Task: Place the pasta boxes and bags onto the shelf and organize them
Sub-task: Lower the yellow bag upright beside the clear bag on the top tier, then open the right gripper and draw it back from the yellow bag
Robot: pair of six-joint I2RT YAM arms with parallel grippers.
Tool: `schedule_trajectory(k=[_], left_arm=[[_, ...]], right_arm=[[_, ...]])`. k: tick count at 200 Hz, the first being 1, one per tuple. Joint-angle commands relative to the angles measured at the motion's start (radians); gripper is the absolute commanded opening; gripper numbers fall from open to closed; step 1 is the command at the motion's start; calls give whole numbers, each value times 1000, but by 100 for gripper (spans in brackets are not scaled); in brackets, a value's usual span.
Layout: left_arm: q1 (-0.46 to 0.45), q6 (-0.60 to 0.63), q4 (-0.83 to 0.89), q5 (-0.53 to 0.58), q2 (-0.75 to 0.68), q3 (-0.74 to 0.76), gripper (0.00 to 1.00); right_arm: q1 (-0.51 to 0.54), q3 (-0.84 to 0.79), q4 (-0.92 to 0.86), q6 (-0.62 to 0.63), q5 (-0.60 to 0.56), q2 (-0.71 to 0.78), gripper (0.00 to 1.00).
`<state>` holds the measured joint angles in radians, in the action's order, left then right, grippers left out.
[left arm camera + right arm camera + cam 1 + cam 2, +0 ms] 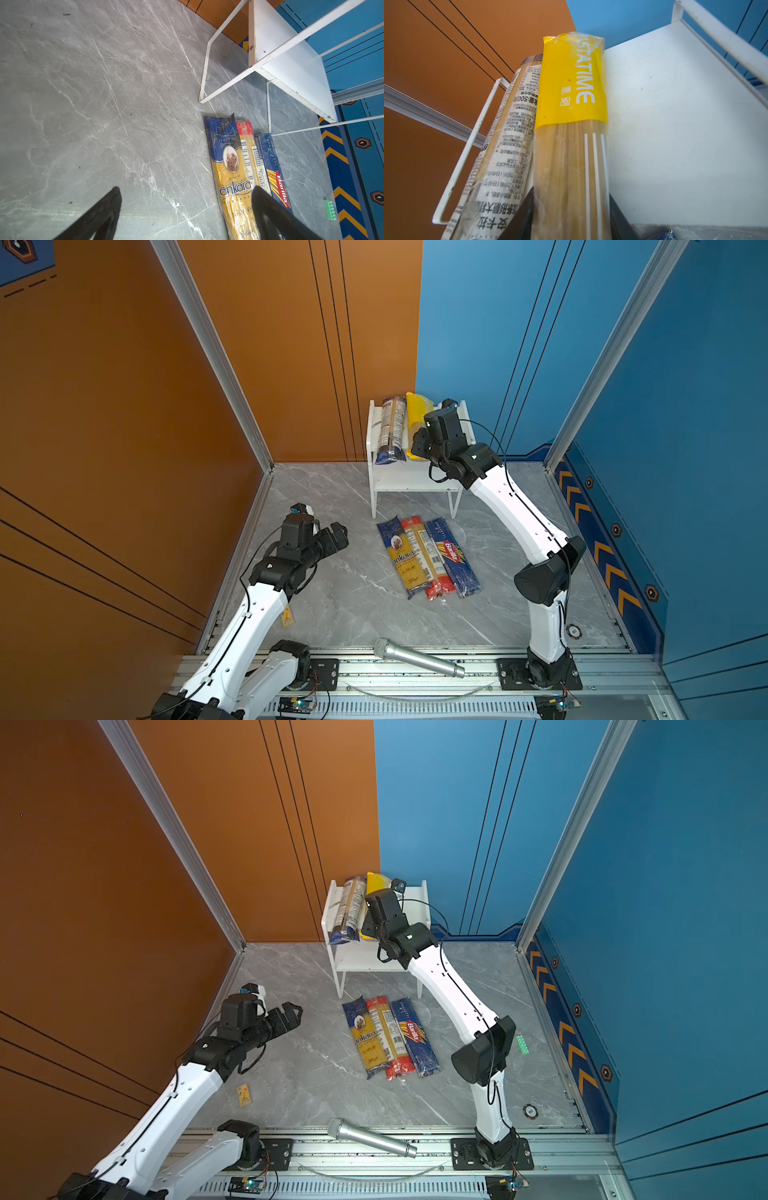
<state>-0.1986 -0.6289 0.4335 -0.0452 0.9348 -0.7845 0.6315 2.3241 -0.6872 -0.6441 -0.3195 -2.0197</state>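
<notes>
The white two-tier shelf (415, 481) (361, 959) stands against the back wall. On its top board (675, 124) a clear pack with dark-blue ends (391, 429) (500, 149) lies beside a yellow pack (417, 414) (571, 145). My right gripper (419, 443) (571, 209) is shut on the yellow pack's near end, one finger on each side. On the floor before the shelf lie the Ankara pack (401, 560) (230, 166), the red-ended pack (428, 558) and the Barilla pack (455, 558) side by side. My left gripper (336, 533) (187, 190) hovers open left of them, holding nothing.
A silver microphone (417, 657) lies on the front rail. A small yellow card (286, 617) sits near the left arm, a green piece (522, 1044) and a round token (572, 630) near the right wall. Orange and blue walls close in the floor.
</notes>
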Motion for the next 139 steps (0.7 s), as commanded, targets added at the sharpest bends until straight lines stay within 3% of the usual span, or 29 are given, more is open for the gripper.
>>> schedule_trajectory(k=[1, 65, 139], left_arm=[[-6, 7, -7, 21, -17, 20, 98], [-7, 8, -7, 23, -24, 15, 98], [-8, 6, -3, 21, -15, 5, 98]], right_arm=[[9, -16, -7, 25, -27, 10, 48], [5, -16, 1, 52, 14, 14, 61], [-19, 0, -12, 176, 94, 74, 76]])
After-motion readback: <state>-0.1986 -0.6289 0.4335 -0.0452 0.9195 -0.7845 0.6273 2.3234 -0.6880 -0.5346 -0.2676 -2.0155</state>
